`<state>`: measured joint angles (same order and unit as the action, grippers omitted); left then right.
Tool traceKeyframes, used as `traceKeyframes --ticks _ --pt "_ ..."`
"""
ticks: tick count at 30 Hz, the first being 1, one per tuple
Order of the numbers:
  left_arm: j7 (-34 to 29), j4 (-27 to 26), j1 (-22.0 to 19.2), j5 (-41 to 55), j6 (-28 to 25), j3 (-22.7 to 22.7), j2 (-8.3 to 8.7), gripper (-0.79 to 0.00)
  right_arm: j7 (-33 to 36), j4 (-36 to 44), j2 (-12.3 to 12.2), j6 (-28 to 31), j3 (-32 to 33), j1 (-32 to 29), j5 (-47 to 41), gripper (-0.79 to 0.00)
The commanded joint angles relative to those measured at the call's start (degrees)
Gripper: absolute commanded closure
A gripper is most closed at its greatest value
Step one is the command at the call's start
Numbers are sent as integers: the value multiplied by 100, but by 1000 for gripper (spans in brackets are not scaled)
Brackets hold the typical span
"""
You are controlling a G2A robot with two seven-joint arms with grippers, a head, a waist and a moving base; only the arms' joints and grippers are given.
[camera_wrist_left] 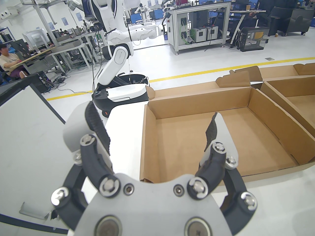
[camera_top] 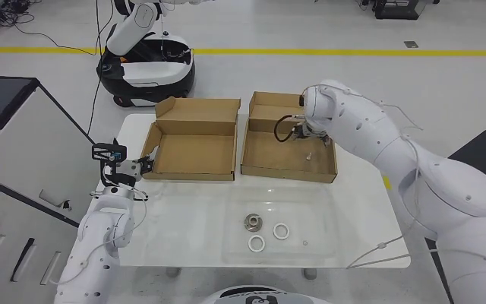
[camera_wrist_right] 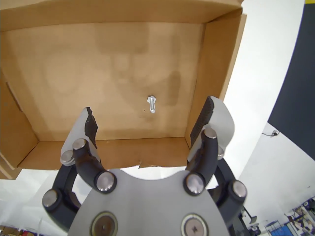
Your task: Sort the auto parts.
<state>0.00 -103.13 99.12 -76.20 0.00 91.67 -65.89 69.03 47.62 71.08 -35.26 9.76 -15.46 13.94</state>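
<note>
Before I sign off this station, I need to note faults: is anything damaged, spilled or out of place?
Only a small ragged tear in the rim of the brown cardboard box that holds the silver bolt. Nothing else looks spilled or askew.

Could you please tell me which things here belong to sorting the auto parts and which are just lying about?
Job: bolt, the cardboard box holding it, empty cardboard box, metal flanged part, two white rings on the table.
Not the job: other robot on the floor, yellow floor line, grey cabinet beside the table.
</note>
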Motion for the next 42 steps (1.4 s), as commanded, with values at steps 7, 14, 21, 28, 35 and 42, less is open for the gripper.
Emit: traceKeyframes --ticks 7,14,21,28,35,42 --pt "0 0 0 0 0 0 0 -785 -37 2248 -967 -37 331 130 4 -785" --pt "0 0 0 0 0 0 0 -785 -74 4351 -2112 -75 932 -251 -125 -785" --pt "0 0 0 0 0 0 0 -785 64 5978 -3038 64 1710 -771 -405 -785" --pt "0 0 0 0 0 0 0 -785 427 7121 -3642 427 2450 -1260 -507 -785" --pt "0 0 0 0 0 0 0 -785 698 7745 -3978 767 2955 -1741 -495 -785" --pt "0 0 0 0 0 0 0 -785 693 7896 -4078 862 3145 -1943 -551 -785"
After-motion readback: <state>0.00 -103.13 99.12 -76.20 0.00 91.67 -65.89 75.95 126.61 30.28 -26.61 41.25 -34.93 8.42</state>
